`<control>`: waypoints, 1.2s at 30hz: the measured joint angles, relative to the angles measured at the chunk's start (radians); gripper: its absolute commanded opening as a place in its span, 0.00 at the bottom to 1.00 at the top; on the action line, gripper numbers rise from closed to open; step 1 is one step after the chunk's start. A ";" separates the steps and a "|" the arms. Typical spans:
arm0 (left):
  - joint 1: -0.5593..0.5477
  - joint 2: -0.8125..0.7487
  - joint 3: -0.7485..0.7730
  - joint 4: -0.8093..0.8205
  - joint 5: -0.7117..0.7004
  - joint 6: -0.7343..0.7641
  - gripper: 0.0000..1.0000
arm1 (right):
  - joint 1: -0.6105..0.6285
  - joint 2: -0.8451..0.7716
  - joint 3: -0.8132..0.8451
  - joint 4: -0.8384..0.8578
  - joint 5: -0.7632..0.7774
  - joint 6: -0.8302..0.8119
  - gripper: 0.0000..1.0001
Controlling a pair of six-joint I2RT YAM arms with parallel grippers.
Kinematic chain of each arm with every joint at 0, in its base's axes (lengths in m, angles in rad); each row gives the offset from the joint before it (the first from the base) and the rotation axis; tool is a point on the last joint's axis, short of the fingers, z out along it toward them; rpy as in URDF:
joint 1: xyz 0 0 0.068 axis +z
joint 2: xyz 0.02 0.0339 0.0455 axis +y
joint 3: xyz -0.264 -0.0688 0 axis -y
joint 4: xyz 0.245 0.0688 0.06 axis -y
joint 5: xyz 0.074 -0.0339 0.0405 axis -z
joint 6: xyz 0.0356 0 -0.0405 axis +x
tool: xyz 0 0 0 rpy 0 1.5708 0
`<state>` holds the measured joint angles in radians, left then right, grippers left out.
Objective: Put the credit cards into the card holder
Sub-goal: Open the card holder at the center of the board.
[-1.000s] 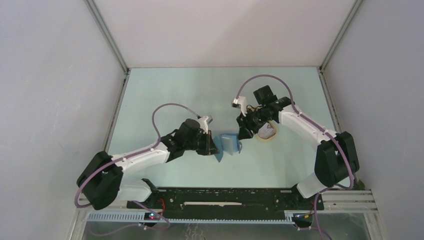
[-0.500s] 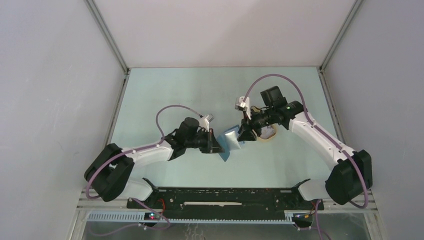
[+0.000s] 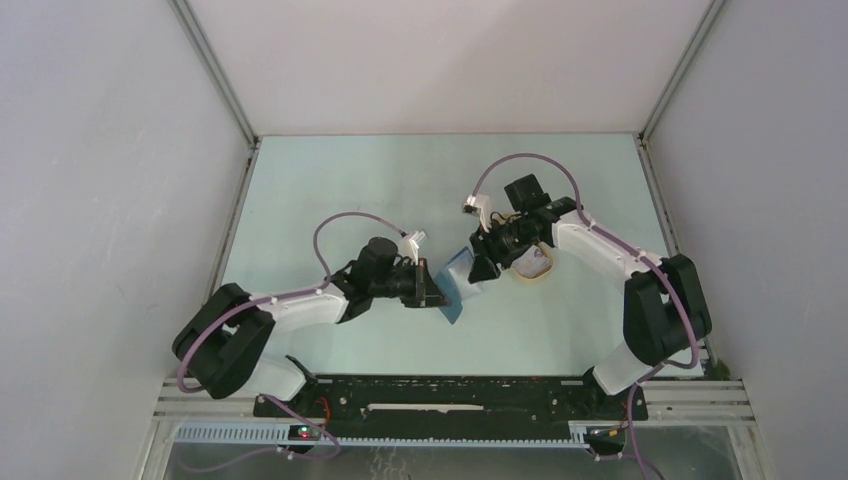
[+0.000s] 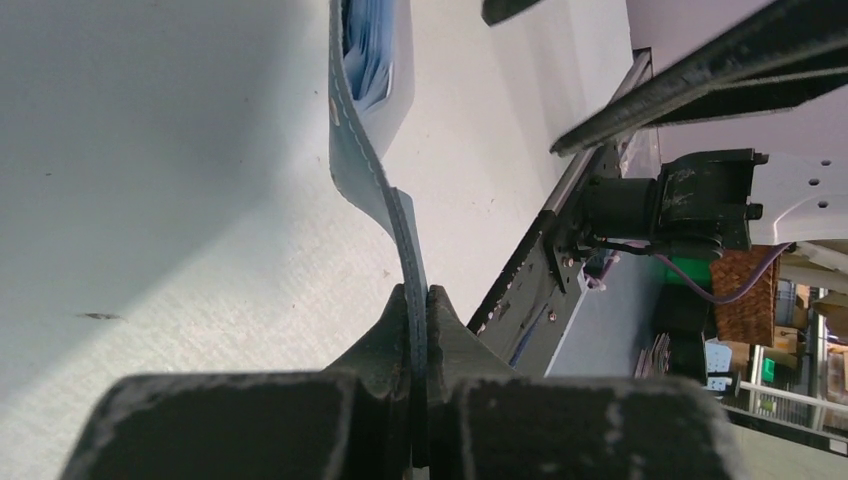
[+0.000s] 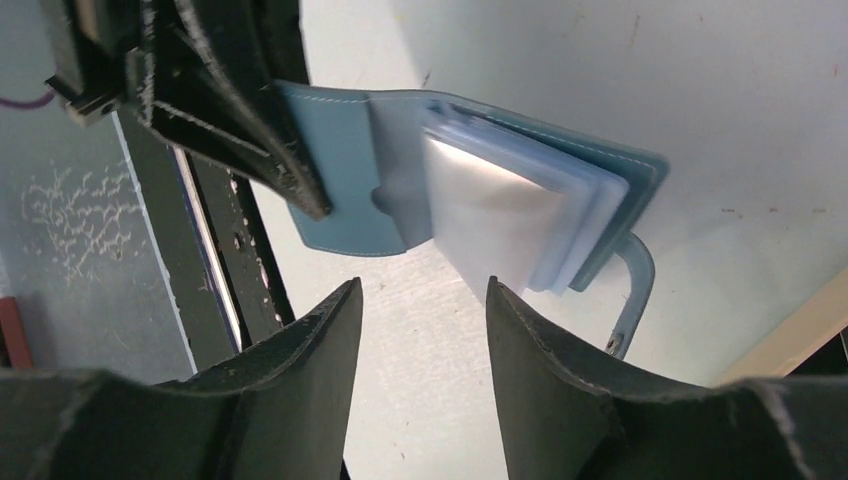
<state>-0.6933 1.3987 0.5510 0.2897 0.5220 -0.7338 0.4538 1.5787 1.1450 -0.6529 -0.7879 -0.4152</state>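
**A:** Where does the card holder (image 5: pixel 345 150) sit?

**B:** Near the middle of the table (image 3: pixel 330 190), between the two arms. It is spread open and raised at a tilt. Whether its low edge touches the surface cannot be told.

**A:** What keeps it up?

**B:** The left gripper (image 4: pixel 418 300). Its two fingers are pressed together on the edge of the teal cover flap, with the flap pinched flat between them. The flap curves away from the fingers toward the pockets.

**A:** And the right gripper (image 5: pixel 423 300)?

**B:** Its jaws stand apart with nothing between them. It hangs just in front of the inner side of the card holder, near the pockets but not touching them in its own wrist view.

**A:** Any credit cards to see?

**B:** One whitish sheet lies against the stack of light blue pockets, with its lower corner poking past them. Whether it is a card, and if so how deep it sits in a pocket, is not clear. The snap tab (image 5: pixel 635 290) hangs below the far cover.

**A:** Anything else nearby?

**B:** A beige oval tray (image 3: pixel 537 268) rests on the table just beyond the right gripper, partly hidden by that arm.
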 measured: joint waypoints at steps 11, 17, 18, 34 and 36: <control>0.000 0.034 -0.016 0.027 0.018 0.000 0.00 | -0.027 0.110 0.000 0.105 0.030 0.164 0.65; 0.000 0.056 -0.016 0.042 0.037 0.000 0.00 | -0.036 0.190 0.000 0.153 0.027 0.233 0.66; 0.000 0.058 -0.016 0.043 0.039 0.000 0.00 | -0.037 0.203 0.000 0.157 0.031 0.241 0.66; 0.004 0.113 -0.034 0.085 0.051 0.000 0.00 | -0.008 0.265 0.022 0.140 -0.061 0.230 0.48; 0.010 0.122 -0.035 0.093 0.054 0.000 0.00 | -0.006 0.265 0.029 0.120 -0.110 0.214 0.47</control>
<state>-0.6834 1.5204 0.5163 0.3824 0.5758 -0.7341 0.4480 1.8435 1.1744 -0.5327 -0.8982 -0.2008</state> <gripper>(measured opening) 0.023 0.493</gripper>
